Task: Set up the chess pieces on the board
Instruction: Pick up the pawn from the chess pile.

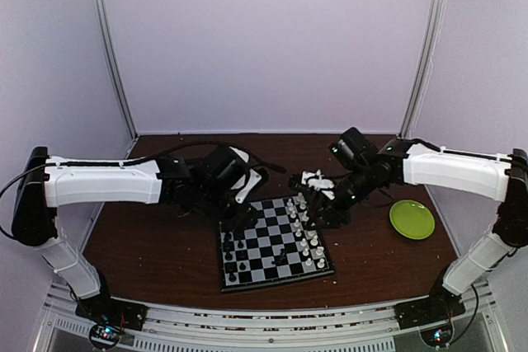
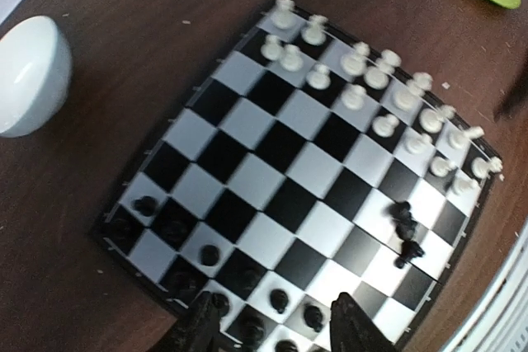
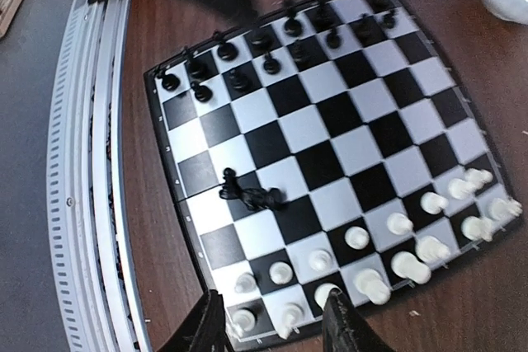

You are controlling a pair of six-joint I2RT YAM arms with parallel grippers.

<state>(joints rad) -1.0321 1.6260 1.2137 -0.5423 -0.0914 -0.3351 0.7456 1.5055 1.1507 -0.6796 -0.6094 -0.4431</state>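
The board point(image 1: 264, 246) lies on the brown table between my two arms. White chess pieces point(image 3: 400, 253) stand in two rows along its right side, and black chess pieces point(image 2: 210, 255) line its left side. Two black pieces point(image 3: 247, 195) lie toppled together on middle squares near the front edge; the left wrist view shows this toppled pair point(image 2: 404, 235) too. My left gripper point(image 2: 276, 331) hovers open over the black rows, holding nothing. My right gripper point(image 3: 272, 327) hovers open over the white pieces at the board's right side, also holding nothing.
A white bowl point(image 2: 29, 76) sits behind the board on the left, partly hidden by my left arm in the top view. A green plate point(image 1: 411, 218) lies to the right. White parts of my right gripper show behind the board's far right corner. A metal rail point(image 3: 95, 187) runs along the table's front.
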